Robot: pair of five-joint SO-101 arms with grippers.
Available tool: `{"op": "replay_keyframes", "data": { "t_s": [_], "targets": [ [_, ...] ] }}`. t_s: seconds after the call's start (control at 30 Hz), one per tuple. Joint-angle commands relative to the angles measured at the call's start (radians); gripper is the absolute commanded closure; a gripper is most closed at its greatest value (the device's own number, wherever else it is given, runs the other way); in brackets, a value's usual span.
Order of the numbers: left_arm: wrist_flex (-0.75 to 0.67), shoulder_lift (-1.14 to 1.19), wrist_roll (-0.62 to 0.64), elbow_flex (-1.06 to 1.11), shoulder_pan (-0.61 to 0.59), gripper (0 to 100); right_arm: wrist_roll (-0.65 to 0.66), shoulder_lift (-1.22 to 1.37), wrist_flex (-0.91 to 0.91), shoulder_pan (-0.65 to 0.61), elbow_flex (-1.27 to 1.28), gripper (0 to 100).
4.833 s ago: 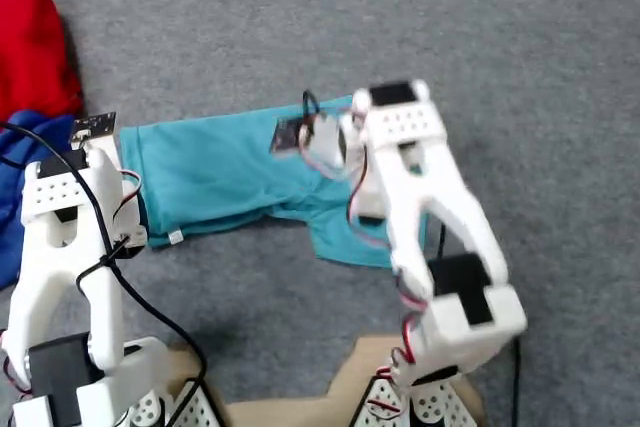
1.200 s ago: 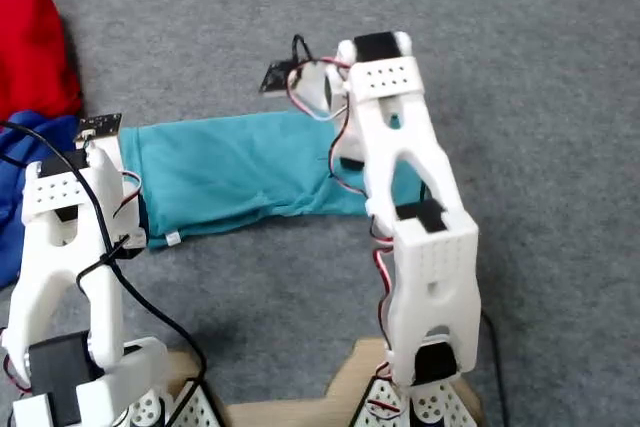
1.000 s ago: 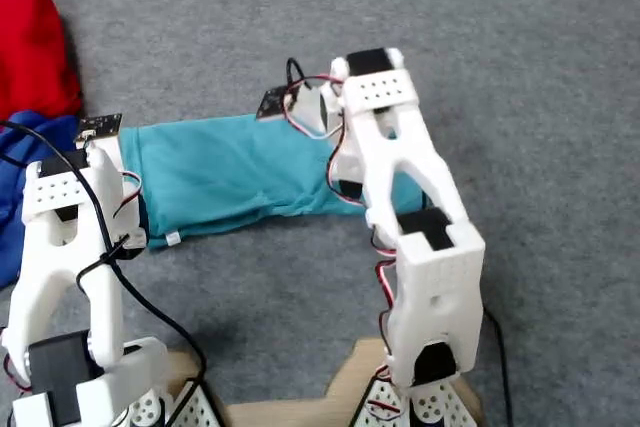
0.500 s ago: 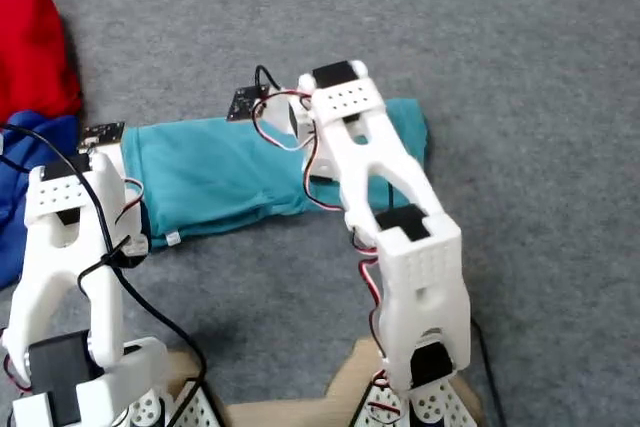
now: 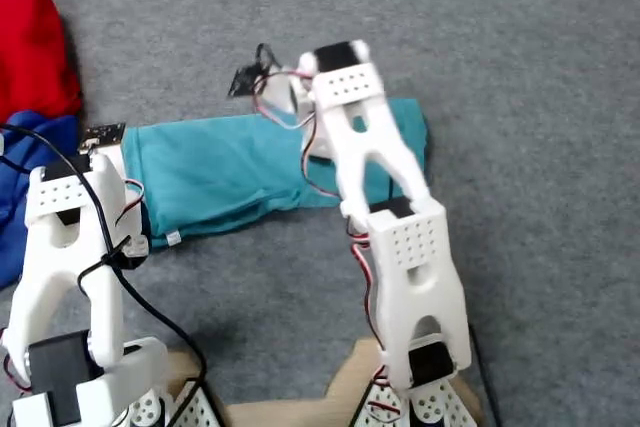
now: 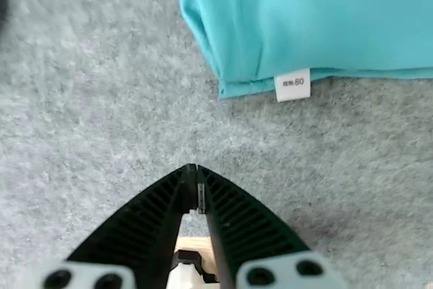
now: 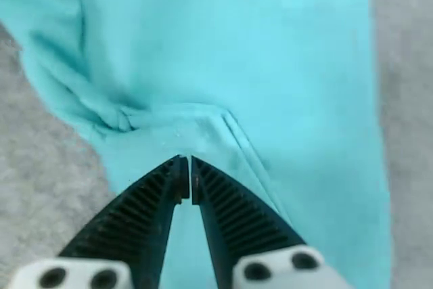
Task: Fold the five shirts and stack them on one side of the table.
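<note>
A teal shirt (image 5: 220, 172) lies folded into a long strip across the middle of the grey table (image 5: 520, 147). My right arm (image 5: 360, 137) stretches over the strip's right half. Its gripper (image 7: 187, 162) is shut, its tips just over a seam and a small crease in the teal cloth (image 7: 270, 65). My left arm (image 5: 70, 237) stands at the strip's left end. The left gripper (image 6: 196, 167) is shut above bare table, a short way from the shirt's corner (image 6: 318, 18) with a white label (image 6: 293, 84).
A red shirt (image 5: 30, 37) and a blue shirt (image 5: 25, 167) are bunched at the left edge of the table. The arms' wooden base (image 5: 300, 412) sits at the near edge. Open table lies to the right of and behind the teal shirt.
My right arm has moved back and a little left, over the shirt's right half. The sleeve that hung off the near edge now lies folded onto the strip. The left arm kept still.
</note>
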Motion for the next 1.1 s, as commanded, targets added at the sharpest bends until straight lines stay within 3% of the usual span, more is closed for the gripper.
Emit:
{"op": "replay_keyframes", "data": {
  "t_s": [0.0,0.2,0.37,0.6,1.07],
  "targets": [
    [0.012,-0.002,0.002,-0.124,-0.011,97,-0.02,-0.087,0.077,0.054,-0.18,97.5],
    [0.057,0.016,0.147,-0.324,-0.011,80,-0.061,-0.196,0.083,0.147,-0.186,97.5],
    [0.048,0.145,0.144,-0.459,-0.009,80,-0.086,-0.311,0.083,0.205,-0.024,97.5],
    [0.066,0.512,0.149,-0.727,-0.015,80,-0.086,-0.475,0.078,0.246,0.22,97.5],
    [0.344,1.009,0.095,-1.349,-0.066,80,-0.084,-0.567,0.078,0.24,0.303,97.5]
  ]
}}
